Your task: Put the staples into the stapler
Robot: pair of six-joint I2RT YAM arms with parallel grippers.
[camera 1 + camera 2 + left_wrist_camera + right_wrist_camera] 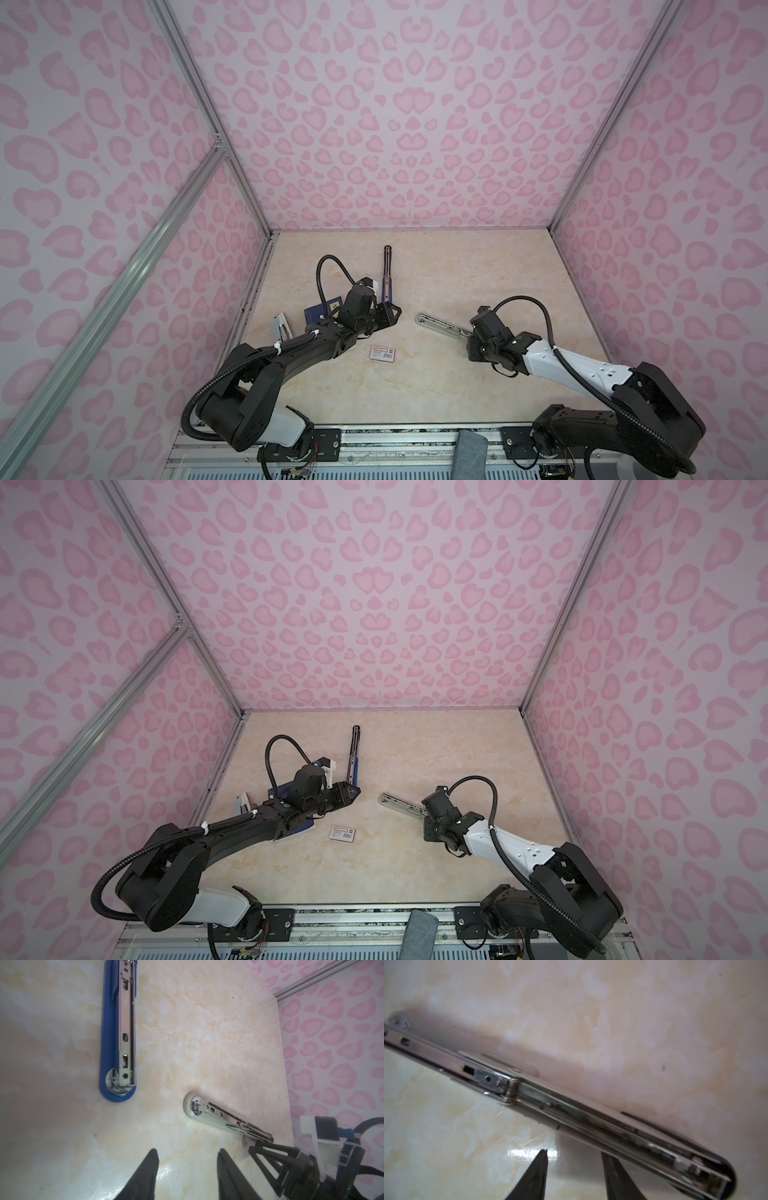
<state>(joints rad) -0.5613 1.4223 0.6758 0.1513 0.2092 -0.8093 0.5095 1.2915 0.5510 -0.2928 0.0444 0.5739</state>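
Right gripper [574, 1154]: I am reading its jaws as spread, pinching nothing. Just beyond its fingertips [542, 1159] the pale stapler [591, 1126] is lying folded open on the marbled table [478, 270]. Its metal channel is facing up and it is running slantwise across the gripper's front. One fingertip is sitting very close to the stapler's edge; I cannot tell whether it is touching.

Left gripper [188, 1151]: I am reading its jaws as spread as well, with only table showing between the fingers [151, 1163]. Ahead of it and off to one side, the blue stapler [108, 1032] is lying opened out flat, silver rail up, apart from the fingertips. The pale stapler's round end is pointing toward this gripper from the other side, with a clear gap between them.

Staples [285, 332]: I am locating the grey strips in a small pale tray [278, 320] well behind the left gripper, on the side of its arm facing away from the right gripper. A white box [382, 353] with a red label is also lying behind the left gripper, on the arm's other side, between the two arms. A dark blue booklet [318, 311] is lying partly under the left wrist.
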